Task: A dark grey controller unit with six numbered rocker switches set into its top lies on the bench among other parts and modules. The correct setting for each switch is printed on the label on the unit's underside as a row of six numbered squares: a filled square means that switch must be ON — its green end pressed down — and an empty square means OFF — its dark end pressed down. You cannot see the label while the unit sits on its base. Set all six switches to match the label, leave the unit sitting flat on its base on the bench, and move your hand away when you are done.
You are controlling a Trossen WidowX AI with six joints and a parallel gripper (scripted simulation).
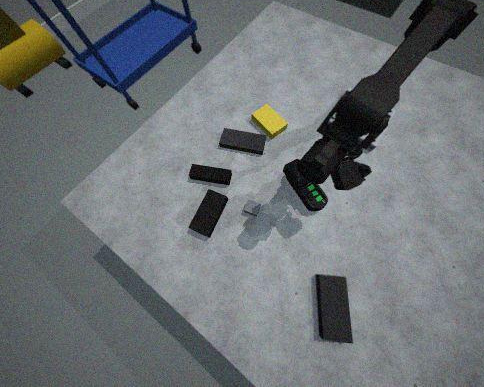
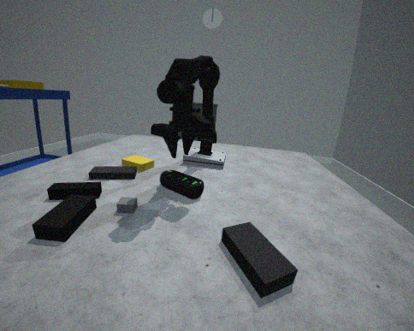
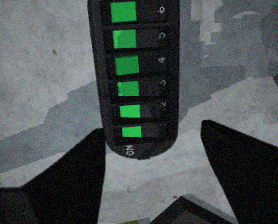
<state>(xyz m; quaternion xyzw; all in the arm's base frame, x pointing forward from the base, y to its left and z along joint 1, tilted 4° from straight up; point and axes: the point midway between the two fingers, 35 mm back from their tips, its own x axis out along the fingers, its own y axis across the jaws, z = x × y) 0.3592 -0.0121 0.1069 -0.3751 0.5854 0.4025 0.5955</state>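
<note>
1. Your controller unit sits base-down near the top view's centre; its label is hidden, and you can't confirm any setting. Reading, setting and withdrawal likely remain.
2. Its long axis runs upper left to lower right there; in the wrist view, the "ON" end points down.
3. Your end effector is partly spread, pinching nothing.
</note>
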